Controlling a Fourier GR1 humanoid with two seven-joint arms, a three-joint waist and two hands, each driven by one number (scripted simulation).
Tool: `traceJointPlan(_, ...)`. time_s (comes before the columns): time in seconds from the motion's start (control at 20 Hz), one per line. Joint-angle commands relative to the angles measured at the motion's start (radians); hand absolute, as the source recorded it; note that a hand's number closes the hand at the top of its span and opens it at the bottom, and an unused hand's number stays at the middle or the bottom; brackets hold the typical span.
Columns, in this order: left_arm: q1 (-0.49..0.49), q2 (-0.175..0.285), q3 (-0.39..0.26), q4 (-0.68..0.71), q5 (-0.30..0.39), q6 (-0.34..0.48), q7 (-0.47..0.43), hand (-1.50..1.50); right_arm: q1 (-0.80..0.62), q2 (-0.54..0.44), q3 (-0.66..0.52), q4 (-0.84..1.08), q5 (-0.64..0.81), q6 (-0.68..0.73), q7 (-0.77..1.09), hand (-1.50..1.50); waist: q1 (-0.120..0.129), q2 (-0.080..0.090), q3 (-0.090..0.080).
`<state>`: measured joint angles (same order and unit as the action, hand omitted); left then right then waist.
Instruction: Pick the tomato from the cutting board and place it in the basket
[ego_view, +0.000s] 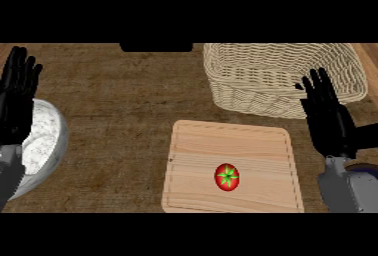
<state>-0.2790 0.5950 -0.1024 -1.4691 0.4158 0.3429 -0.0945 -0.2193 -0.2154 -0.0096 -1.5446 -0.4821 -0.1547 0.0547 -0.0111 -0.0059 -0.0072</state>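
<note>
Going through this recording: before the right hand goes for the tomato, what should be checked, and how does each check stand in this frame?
1. Tomato lies uncovered on the cutting board: ok.
2. Right hand is open and holds nothing: ok.
3. Left hand is open at the view's left edge, away from the board: ok.
4. Basket stands upright beyond the board, opening up: ok.
5. Bowl sits left of the board, apart from it and off the way to the basket: ok.
6. Height of the right hand above the counter: cannot tell from this single steep view.
</note>
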Motion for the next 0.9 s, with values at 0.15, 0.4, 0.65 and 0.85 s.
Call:
traceJointPlan(0.15, 0.004, 0.01, -0.054, 0.058, -0.002, -0.06, 0.152, 0.0, -0.108, -0.077, -0.046, 0.015, -0.026, 0.221, -0.166, 1.5, 0.02, 0.011, 0.01)
traceJointPlan(0.4, 0.057, -0.039, -0.122, 0.109, 0.004, -0.1, 0.162, 0.0, -0.172, -0.217, 0.252, -0.122, 0.353, 0.362, -0.295, -1.5, 0.044, 0.014, 0.002)
traceJointPlan(0.65, 0.03, -0.034, -0.116, 0.124, 0.017, -0.113, 0.226, 0.0, -0.107, 0.048, 0.518, -0.171, 0.71, -0.004, -0.299, -1.5, 0.013, 0.0, 0.006)
traceJointPlan(0.85, 0.063, -0.017, -0.086, 0.138, 0.028, -0.155, 0.206, 0.0, -0.174, 0.115, 0.615, -0.254, 0.861, -0.069, 0.071, -1.5, 0.005, -0.003, 0.004)
